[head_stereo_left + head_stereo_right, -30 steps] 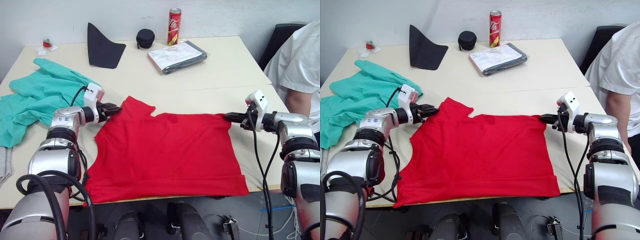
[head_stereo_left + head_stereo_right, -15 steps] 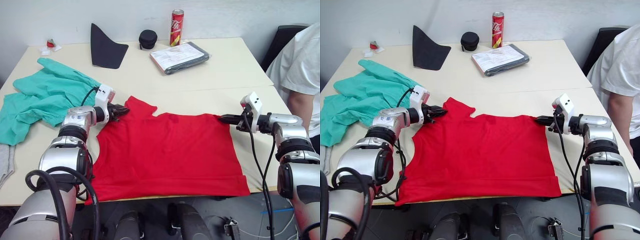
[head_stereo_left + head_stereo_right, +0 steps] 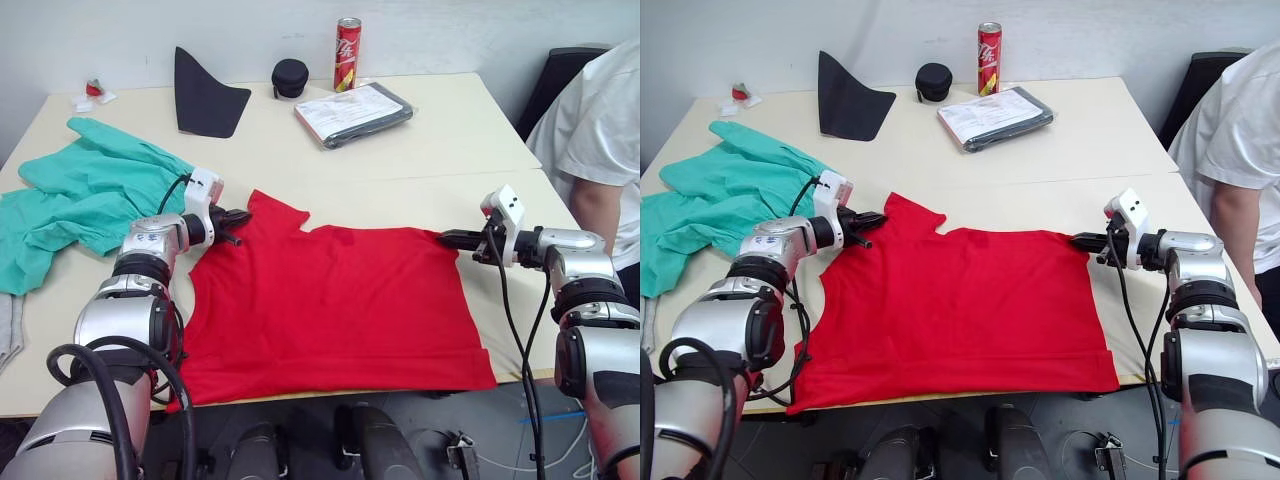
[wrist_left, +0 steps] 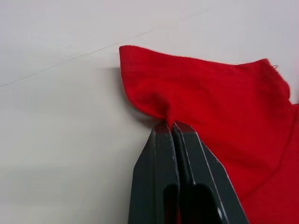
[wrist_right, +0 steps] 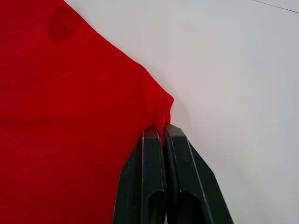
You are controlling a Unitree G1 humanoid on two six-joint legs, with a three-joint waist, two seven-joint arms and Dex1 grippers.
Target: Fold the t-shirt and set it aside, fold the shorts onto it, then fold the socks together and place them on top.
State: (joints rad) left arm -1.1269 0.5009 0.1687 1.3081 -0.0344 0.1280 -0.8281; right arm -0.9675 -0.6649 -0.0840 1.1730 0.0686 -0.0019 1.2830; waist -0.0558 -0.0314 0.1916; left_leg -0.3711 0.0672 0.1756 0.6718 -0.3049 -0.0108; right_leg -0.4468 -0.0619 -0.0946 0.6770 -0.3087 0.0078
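**Operator:** Why is the t-shirt (image 3: 335, 300) held at two points?

**Technician:** The garment lies flat on the counter (image 3: 450, 130), covering most of the near half. The left gripper (image 3: 232, 219) is closed on the far-left corner, where a short flap of cloth projects beyond the main edge. The right gripper (image 3: 448, 238) is closed on the far-right corner. The wrist views confirm both states: each pair of black fingers is pressed together with a small pinch of red cloth between the tips. Gripping both far corners appears intended to keep the far edge taut, so that it can be carried toward the near edge as one straight fold line.

**Operator:** Where is the t-shirt relative to each gripper?

**Technician:** The body of the garment extends from both grippers toward the near edge of the counter. It lies to the right of the left gripper and to the left of the right gripper, spanning the gap between them. The near fold reaches the counter's near edge.

**Operator:** And the remaining garments?

**Technician:** The shorts (image 3: 75, 195) lie crumpled at the left of the counter, just beyond the left arm, apart from the t-shirt. A grey piece, probably one of the socks (image 3: 8, 325), shows at the near-left edge. Judged from this layout, the first fold is already made.
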